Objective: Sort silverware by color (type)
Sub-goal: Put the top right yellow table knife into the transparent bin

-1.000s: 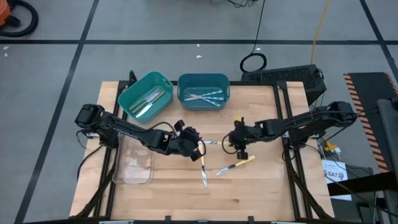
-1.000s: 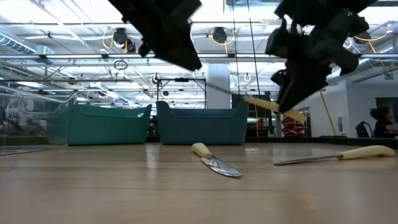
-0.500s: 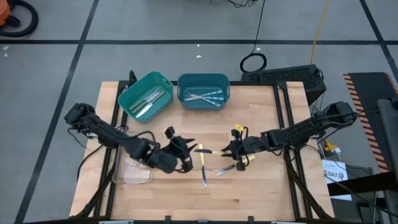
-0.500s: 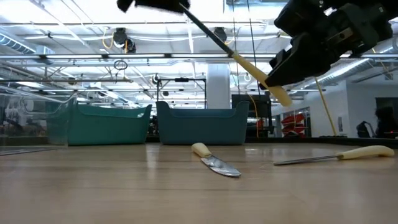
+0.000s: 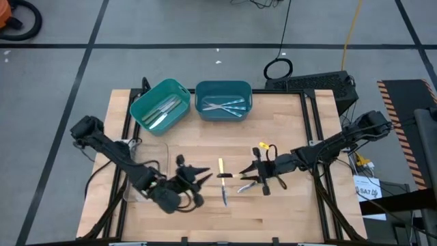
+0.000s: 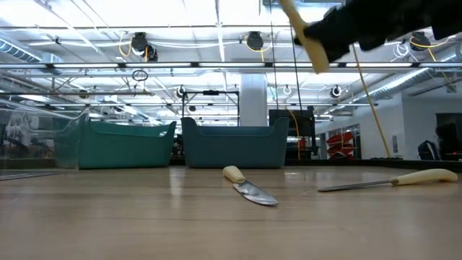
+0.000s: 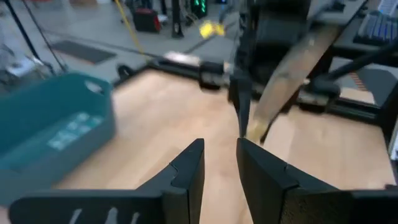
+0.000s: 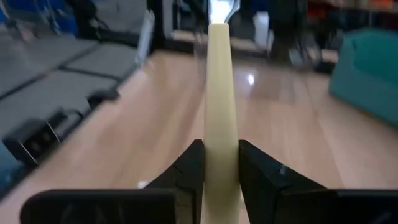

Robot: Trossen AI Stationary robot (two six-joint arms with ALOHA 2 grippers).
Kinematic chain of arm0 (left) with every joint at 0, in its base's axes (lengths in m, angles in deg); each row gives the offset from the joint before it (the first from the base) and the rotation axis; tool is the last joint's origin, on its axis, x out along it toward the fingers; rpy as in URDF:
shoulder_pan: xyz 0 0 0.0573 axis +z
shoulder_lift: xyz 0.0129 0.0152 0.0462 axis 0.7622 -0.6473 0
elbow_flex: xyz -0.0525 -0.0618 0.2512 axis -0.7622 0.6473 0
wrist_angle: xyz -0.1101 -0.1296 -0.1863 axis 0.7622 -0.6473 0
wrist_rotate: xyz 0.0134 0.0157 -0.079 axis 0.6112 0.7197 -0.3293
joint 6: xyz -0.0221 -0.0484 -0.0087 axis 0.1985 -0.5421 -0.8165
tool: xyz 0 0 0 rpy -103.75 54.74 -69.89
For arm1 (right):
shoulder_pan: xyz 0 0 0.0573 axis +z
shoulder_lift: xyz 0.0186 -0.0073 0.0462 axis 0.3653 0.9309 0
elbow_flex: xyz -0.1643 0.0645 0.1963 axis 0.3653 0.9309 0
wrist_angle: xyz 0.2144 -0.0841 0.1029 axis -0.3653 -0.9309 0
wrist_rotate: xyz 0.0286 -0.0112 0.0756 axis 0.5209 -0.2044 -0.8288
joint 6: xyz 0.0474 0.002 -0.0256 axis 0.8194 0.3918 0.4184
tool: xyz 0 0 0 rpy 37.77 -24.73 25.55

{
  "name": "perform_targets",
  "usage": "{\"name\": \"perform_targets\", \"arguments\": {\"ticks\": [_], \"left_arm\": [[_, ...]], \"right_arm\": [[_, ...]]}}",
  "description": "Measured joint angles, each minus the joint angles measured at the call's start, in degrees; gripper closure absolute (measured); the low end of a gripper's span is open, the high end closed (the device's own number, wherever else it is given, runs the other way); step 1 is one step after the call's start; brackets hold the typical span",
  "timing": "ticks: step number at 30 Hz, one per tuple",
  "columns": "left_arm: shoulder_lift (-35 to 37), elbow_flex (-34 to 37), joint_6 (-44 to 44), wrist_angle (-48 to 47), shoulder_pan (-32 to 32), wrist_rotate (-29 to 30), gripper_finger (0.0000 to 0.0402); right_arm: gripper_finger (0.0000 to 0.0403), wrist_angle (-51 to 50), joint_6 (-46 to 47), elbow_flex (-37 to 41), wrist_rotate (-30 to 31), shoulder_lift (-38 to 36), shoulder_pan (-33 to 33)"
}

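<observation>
Wood surface (image 5: 287,212): right end effector (image 8: 214,163) pinches yellow-handled utensil (image 8: 219,106) above mid-surface; left end effector (image 7: 217,163) nearby, fingers slightly apart, empty. Two more yellow-handled pcs lie below.

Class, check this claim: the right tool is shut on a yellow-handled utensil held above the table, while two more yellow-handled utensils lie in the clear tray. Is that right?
Not quite. The right tool is shut on a yellow-handled utensil above the table, but the other two, a knife and a second utensil, lie on the bare table, not in the clear tray. The high and low views show this.
</observation>
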Motion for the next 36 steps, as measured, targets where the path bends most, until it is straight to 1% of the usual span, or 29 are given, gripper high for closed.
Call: {"name": "perform_targets", "arguments": {"ticks": [3, 5, 8, 10, 12, 13, 17, 19, 21, 24, 26, 28, 30, 34, 36], "left_arm": [[-3.26, 0.26, -1.78, 2.23, 0.19, -3.8, 0.0287], [-5.31, 0.06, -0.5, 7.5, 0.73, -6.15, 0.0266], [-8.35, 0.09, 4.36, 15.23, 1.8, -6.38, 0.0223], [-10.07, 0.13, 10.47, 21.3, 2.91, -6.38, 0.0196], [-11.46, 0.13, 16.09, 28.45, 3.94, -6.41, 0.0179], [-12.04, 0.09, 18.77, 31.46, 4.47, -7.34, 0.0175], [-14.59, 0.11, 27.77, 41.74, 6.13, -14.75, 0.017], [-15.15, 0.11, 30.19, 45.61, 6.94, -15.85, 0.017], [-15.68, -0.03, 30.95, 47.77, 7.76, -16.29, 0.017], [-16.31, -0.26, 33.79, 48.37, 8.37, -18.62, 0.017], [-17.16, -1.1, 34.57, 49.25, 8.82, -19.67, 0.018], [-17.36, -1.5, 36.17, 48.93, 8.78, -20.07, 0.0201], [-18.08, -2.34, 37.13, 48.97, 8.84, -20.41, 0.0233], [-18.53, -2.47, 37.29, 48.54, 9.08, -20.45, 0.0312], [-18.52, -2.47, 37.41, 48.3, 9.1, -20.12, 0.0335]], "right_arm": [[0.0336, 5.6, -2.25, -0.01, -0.04, 0.0, 1.17], [0.0336, 8.49, -3.22, -0.02, -0.02, 0.0, 1.86], [0.0336, 11.28, -4.36, -0.02, -0.03, 0.0, 2.9], [0.0336, 12.45, -5.08, -0.02, -0.07, 0.0, 3.32], [0.0336, 13.41, -5.63, -0.02, -0.04, 0.0, 3.63], [0.0336, 13.91, -5.94, -0.02, -0.04, 0.0, 3.7], [0.0336, 14.43, -7.78, -0.02, -0.03, 0.0, 3.74], [0.0336, 14.43, -8.45, -0.02, -0.03, 0.0, 3.74], [0.0336, 14.61, -8.62, -0.02, 0.36, 0.0, 3.72], [0.0336, 14.27, -8.75, -0.02, 1.91, 0.0, 3.73], [0.0336, 14.41, -9.19, -0.02, 2.93, 0.0, 3.72], [0.0336, 14.42, -9.97, -0.02, 3.21, 0.0, 3.72], [0.0336, 14.42, -10.13, -0.02, 3.21, 0.0, 3.7], [0.0336, 14.41, -10.44, -0.02, 3.85, 0.0, 3.59], [0.0336, 14.53, -10.17, -0.02, 4.42, 0.0, 3.59]]}}
